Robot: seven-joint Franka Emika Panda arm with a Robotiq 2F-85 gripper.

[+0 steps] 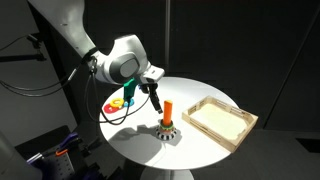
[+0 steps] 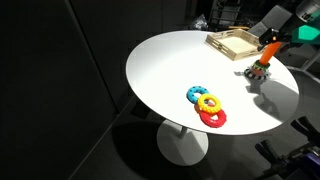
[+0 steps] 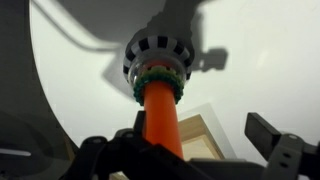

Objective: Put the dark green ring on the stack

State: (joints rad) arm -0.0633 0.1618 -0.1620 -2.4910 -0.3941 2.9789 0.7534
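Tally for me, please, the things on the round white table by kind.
Flat rings: 4 (blue ring, yellow ring, red ring, loose; dark green ring around the peg)
Upright orange peg on black-and-white base: 1
Shallow pale wooden tray: 1
Total: 6

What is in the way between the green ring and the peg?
Nothing that shows. In the wrist view the green ring is already around the orange peg, low down by its striped base.

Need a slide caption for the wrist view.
Dark green ring sits low around the orange peg, above its patterned base; wooden tray beyond.
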